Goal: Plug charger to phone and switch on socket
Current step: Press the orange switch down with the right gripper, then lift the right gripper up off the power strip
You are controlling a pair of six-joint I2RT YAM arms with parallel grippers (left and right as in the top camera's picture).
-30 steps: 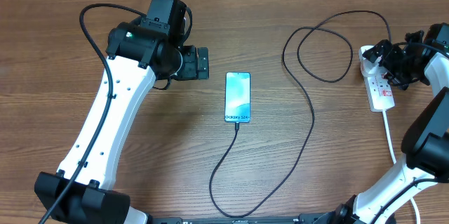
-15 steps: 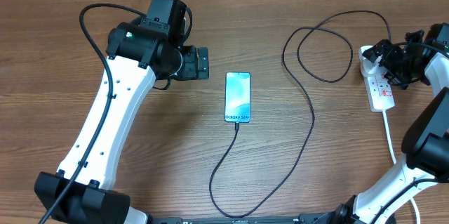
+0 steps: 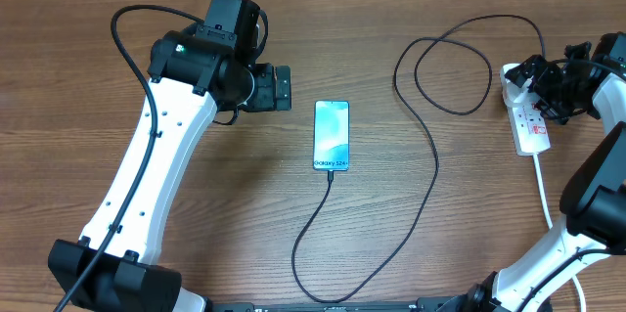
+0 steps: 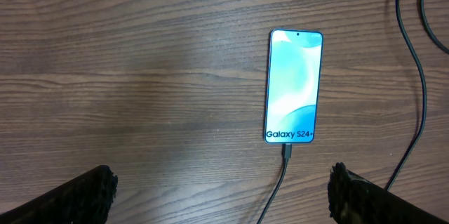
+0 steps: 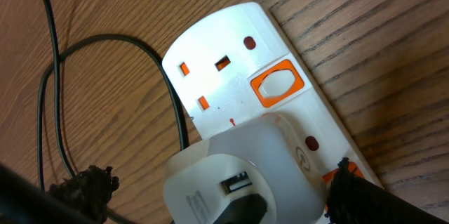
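Note:
The phone [image 3: 332, 136] lies flat mid-table with its blue-teal screen lit; it also shows in the left wrist view [image 4: 293, 87]. The thin black charger cable [image 3: 430, 185] is plugged into the phone's bottom edge [image 4: 287, 152], then loops right and up to the white socket strip [image 3: 533, 131]. My left gripper [image 3: 281, 88] is open and empty, hovering left of the phone [image 4: 221, 199]. My right gripper [image 3: 536, 82] is open over the strip's far end, its fingers either side of a white adapter [image 5: 231, 175] plugged into the strip [image 5: 224, 48]. An orange rocker switch [image 5: 277, 87] sits beside the adapter.
The strip's white cord [image 3: 544, 190] runs down toward the right arm's base. The cable makes a loose loop [image 3: 445, 67] at the back right. The left arm [image 3: 147, 175] crosses the table's left side.

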